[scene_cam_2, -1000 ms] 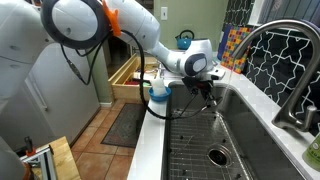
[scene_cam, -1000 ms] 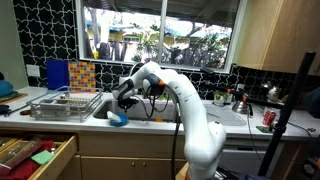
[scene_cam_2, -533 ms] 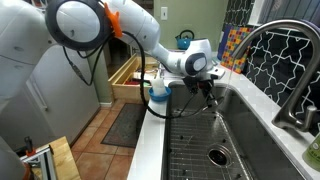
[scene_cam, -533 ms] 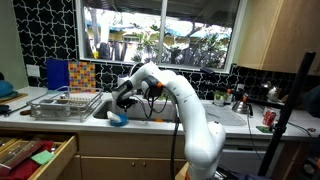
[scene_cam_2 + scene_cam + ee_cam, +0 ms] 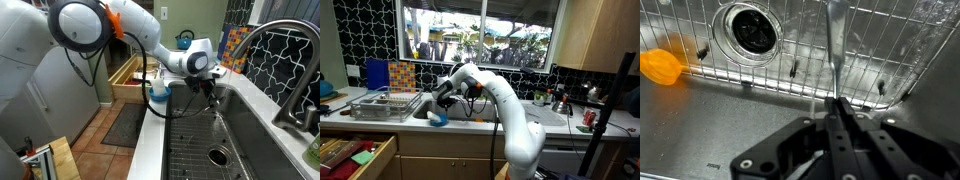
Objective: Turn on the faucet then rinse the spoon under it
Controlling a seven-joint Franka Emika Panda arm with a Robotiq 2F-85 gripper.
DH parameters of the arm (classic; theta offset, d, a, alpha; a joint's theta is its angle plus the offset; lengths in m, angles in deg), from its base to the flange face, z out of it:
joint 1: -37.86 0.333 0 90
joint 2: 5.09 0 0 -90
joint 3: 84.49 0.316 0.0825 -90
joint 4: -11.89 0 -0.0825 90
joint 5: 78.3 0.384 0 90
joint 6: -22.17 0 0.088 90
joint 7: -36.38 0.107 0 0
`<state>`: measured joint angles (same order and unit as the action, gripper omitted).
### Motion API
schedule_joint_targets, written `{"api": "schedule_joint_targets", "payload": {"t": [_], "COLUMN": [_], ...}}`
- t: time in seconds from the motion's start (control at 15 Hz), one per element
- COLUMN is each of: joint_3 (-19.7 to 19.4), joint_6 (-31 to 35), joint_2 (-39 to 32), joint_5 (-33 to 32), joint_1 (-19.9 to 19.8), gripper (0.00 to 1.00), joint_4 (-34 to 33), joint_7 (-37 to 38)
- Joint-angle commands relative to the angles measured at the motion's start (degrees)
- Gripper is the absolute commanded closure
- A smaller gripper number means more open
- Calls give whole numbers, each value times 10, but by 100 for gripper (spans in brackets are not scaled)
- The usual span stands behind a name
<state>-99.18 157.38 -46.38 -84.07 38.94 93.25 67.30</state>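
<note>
Spoon (image 5: 832,45) pinched in gripper (image 5: 836,105), hanging down over sink (image 5: 252,128) wire grid, nr drain (image 5: 752,30). Faucet (image 5: 297,95) well apart from gripper, at sink's far side.

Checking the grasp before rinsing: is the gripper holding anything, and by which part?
Yes. The gripper is shut on the spoon, pinching its narrow neck. The rest hangs down over the wire grid in the sink.

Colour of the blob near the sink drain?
Orange. The blob shows best in the wrist view.
</note>
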Motion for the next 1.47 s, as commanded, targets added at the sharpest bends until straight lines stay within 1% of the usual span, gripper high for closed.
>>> {"api": "schedule_joint_targets", "payload": {"t": [0.0, 0.27, 1.4], "joint_3": [-6, -4, -5], "joint_6": [-33, -49, -58], "joint_2": [-7, -7, -6], "joint_5": [-10, -12, -16], "joint_1": [6, 5, 5], "gripper": [98, 98, 98], "joint_4": [-13, -15, -12], "joint_7": [11, 10, 10]}}
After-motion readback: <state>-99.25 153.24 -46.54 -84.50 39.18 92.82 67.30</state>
